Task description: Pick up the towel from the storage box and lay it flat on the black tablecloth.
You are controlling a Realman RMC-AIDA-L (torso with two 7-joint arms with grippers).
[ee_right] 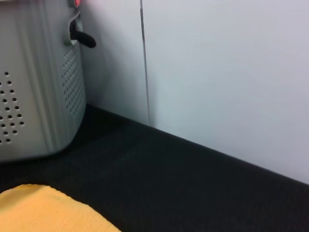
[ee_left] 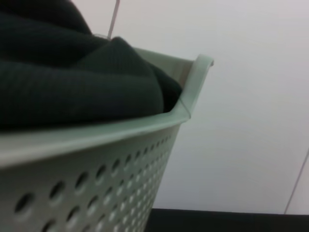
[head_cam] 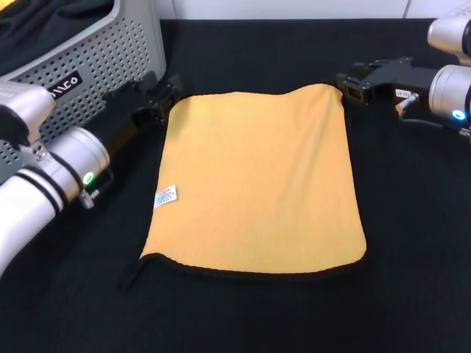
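Note:
The yellow-orange towel (head_cam: 254,184) lies spread flat on the black tablecloth (head_cam: 412,235), its white label (head_cam: 166,196) on the left edge and its black loop (head_cam: 132,273) at the near left corner. My left gripper (head_cam: 160,97) sits right by the towel's far left corner, between the towel and the storage box (head_cam: 110,51). At the far right corner is my right gripper (head_cam: 352,85), close against the towel's edge. The right wrist view shows a towel corner (ee_right: 46,208) on the tablecloth (ee_right: 193,183), with the storage box (ee_right: 34,96) beyond.
A dark cloth (ee_left: 72,82) is heaped inside the storage box (ee_left: 120,159), reaching above its rim. A pale wall (ee_right: 227,72) stands behind the table. Bare tablecloth surrounds the towel on the near and right sides.

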